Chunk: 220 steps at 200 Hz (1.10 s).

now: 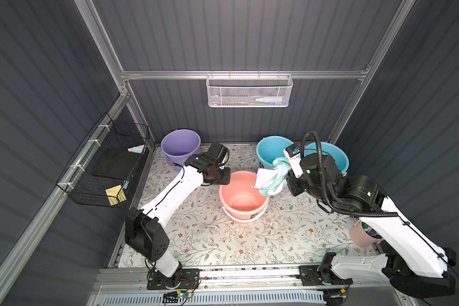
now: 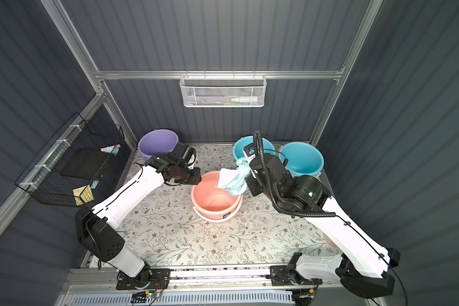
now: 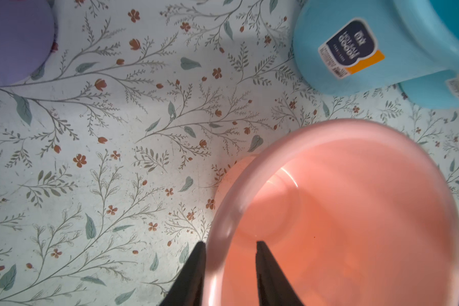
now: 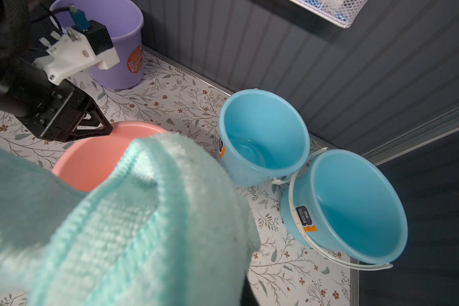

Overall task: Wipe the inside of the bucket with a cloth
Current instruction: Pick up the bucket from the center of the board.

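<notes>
At the middle of the bench (image 1: 210, 238), whose pale covering is printed with leafy sprigs and small rust flowers, the pink bucket (image 1: 236, 185) stands upright. Dark grey ribbed walls (image 1: 236, 39) close the bench in at the back and both sides, framed by aluminium rails (image 1: 170, 75). A white mesh basket (image 1: 249, 90) hangs on the back rail, and a black wire basket (image 1: 104, 164) is fixed to the left wall. Along the back wall a purple bucket (image 1: 180, 145) sits at the left, with a blue bucket (image 1: 272, 152) and a second blue bucket (image 1: 329, 156) side by side at the right.

The left jaws stand apart, straddling the far left part of the pink bucket's rim. In the left wrist view one black finger (image 3: 194, 273) is outside the wall and the other inside.

The right jaws are clamped on the cloth (image 1: 273, 177), which hangs rumpled from them over the bucket's far right rim. In both top views the cloth (image 2: 235, 180) overlaps the mouth, but whether it touches the inner wall cannot be told. In the right wrist view the cloth (image 4: 143, 225) fills the foreground.
</notes>
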Motion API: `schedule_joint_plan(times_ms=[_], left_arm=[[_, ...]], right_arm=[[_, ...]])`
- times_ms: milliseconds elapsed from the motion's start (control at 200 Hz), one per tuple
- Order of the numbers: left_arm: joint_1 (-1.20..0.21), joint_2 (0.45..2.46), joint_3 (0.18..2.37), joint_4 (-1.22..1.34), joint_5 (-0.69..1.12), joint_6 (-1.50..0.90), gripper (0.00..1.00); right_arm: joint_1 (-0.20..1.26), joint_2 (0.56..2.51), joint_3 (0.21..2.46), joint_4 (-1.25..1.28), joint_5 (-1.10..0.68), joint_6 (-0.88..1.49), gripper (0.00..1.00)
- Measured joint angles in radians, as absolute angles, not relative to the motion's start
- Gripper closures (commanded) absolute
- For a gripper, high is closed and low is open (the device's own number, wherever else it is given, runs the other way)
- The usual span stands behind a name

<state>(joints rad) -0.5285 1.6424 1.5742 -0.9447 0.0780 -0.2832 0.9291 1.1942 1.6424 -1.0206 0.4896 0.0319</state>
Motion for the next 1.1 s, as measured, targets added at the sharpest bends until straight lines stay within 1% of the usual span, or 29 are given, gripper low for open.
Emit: schedule_joint_plan(times_ms=[75,425,545,660,745,780,1101], left_arm=[[-0.529,1.658,1.57,-0.96,0.078,-0.271,0.64],[-0.529,1.666,1.548,-0.985,0.08,-0.248,0.78],[-0.529,1.666,1.531,-0.981,0.084,-0.239,0.8],[-0.529,1.665,1.516,-0.966,0.091,-0.237,0.87],[-0.529,1.663,1.511,-0.956,0.095,-0.236,0.95],[-0.529,1.66,1.509,-0.953,0.096,-0.236,1.0],[-0.53,1.642,1.507,-0.929,0.058,-0.272,1.0]], right_arm=[[0.929,1.193,1.639,-1.02,0.49,0.032,1.0],[0.929,1.192,1.606,-1.018,0.49,0.034,1.0],[0.929,1.193,1.606,-1.01,0.481,0.034,1.0],[0.929,1.201,1.606,-0.999,0.466,0.034,1.0],[0.929,1.22,1.608,-0.996,0.455,0.034,1.0],[0.929,1.232,1.61,-0.996,0.448,0.034,1.0],[0.921,1.402,1.703,-1.052,0.358,0.042,1.0]])
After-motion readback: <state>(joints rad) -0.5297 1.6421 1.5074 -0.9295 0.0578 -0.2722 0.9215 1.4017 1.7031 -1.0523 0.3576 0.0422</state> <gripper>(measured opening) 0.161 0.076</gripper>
